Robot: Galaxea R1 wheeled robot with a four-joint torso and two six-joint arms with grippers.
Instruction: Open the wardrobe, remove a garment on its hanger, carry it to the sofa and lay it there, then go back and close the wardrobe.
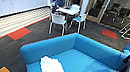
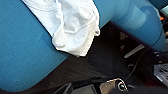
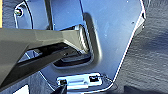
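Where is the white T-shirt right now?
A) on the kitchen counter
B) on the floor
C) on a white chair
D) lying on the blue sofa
D: the white T-shirt lies on the seat of the blue sofa, one edge drooping over the front.

A long white counter (image 1: pixel 13 3) is seen at ten o'clock, cluttered with small items. At twelve o'clock a person (image 1: pixel 59 1) is seated at a white table (image 1: pixel 68 10), with white chairs (image 1: pixel 58 21) set around it. Red carpet tiles (image 1: pixel 18 33) are laid into the dark floor (image 1: pixel 92 32).
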